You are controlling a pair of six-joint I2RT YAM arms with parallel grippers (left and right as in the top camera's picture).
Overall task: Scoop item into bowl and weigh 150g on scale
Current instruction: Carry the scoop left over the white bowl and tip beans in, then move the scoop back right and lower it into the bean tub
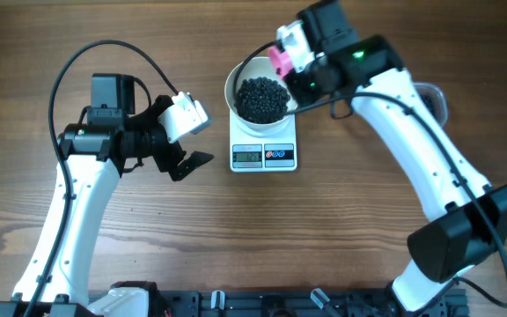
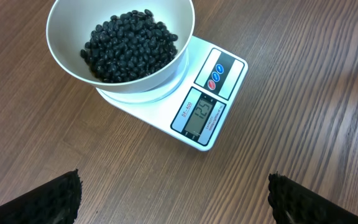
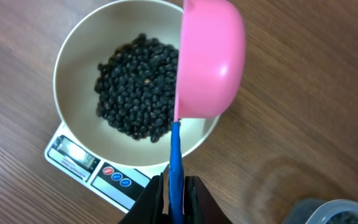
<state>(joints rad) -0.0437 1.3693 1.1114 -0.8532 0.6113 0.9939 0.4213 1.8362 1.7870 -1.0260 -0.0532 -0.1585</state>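
Behind the pink scoop, part of the bowl is hidden.

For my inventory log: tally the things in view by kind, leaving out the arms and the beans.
bowl: 1
scale: 1
scoop: 1
tub: 1
Total: 4

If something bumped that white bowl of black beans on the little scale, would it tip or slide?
Probably slide, not tip: the smooth round white bowl looks deep, and the heap of black beans sits low, weighing it down. Its rim overhangs the flat white scale, so a hard shove might carry it off.
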